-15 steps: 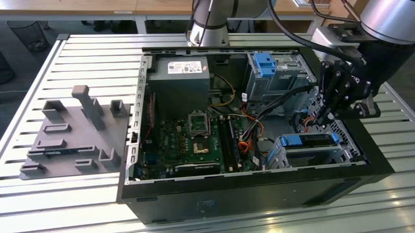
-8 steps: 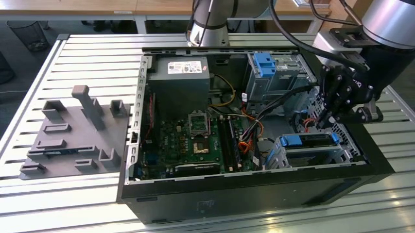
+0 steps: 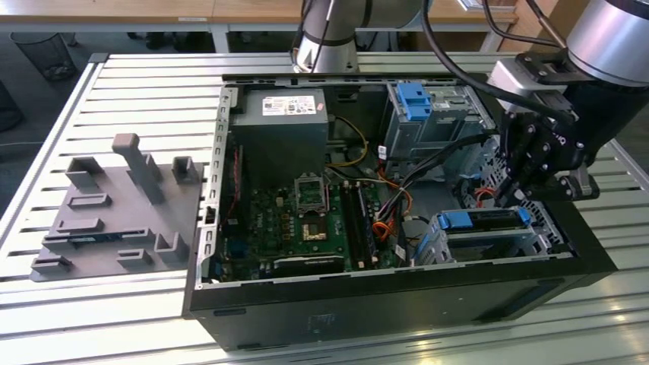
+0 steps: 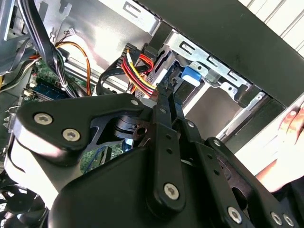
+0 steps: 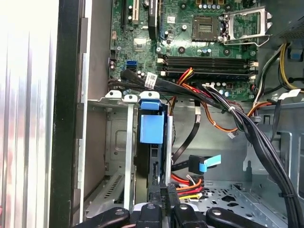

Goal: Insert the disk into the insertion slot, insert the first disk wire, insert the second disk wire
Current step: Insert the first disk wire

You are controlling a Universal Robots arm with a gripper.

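At the exterior view's left a grey fixture plate point(image 3: 102, 228) lies on the slatted table point(image 3: 152, 76), beside the open computer case point(image 3: 406, 304). Inside the case comes the motherboard point(image 3: 304, 220), then, further right, the insertion slot point(image 3: 497, 245) against the near wall. The disk point(image 3: 485, 220) sits in it on edge, blue carrier rim uppermost, its long axis running left to right along that wall. Over its right-hand end hangs the gripper point(image 3: 510, 199). In the first wrist view its jaws are almost closed, pinching the black plug of a disk wire point(image 5: 186, 189) with red, yellow and black leads, just beside the disk's end. I cannot tell whether the plug is seated.
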